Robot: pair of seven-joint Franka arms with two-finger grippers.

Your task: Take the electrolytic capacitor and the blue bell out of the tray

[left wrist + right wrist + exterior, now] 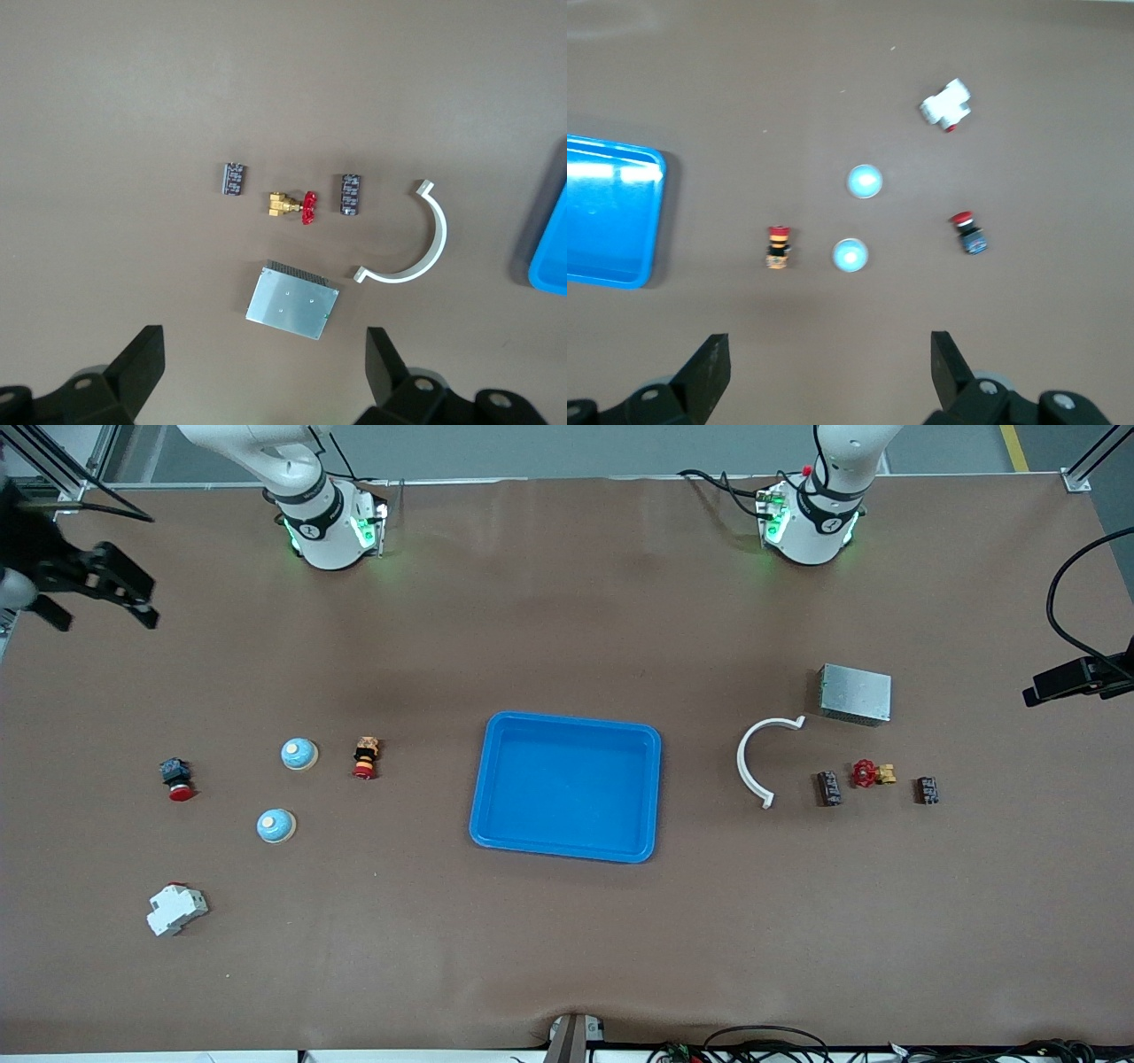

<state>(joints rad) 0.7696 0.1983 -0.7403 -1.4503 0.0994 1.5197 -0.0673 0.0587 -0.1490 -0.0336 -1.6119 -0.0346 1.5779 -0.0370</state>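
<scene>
In the middle of the table the blue tray lies bare: nothing shows inside it, so both removals look finished, and doing this step well means confirming that and parking the arms, not reaching in.

Two blue bells rest on the mat toward the right arm's end, one beside a red-and-yellow push button, the other nearer the front camera. Two dark capacitors lie toward the left arm's end, flanking a small brass valve with a red handwheel, close to a white curved clip and a grey metal box.

Your right gripper hangs high over the edge at its own end of the table, jaws spread wide and holding nothing. Your left gripper hovers above the metal box area, likewise wide and empty.

Keep both arms high as you withdraw them, so that you sweep none of these small parts toward the tray. I judge nothing else needs lifting.
</scene>
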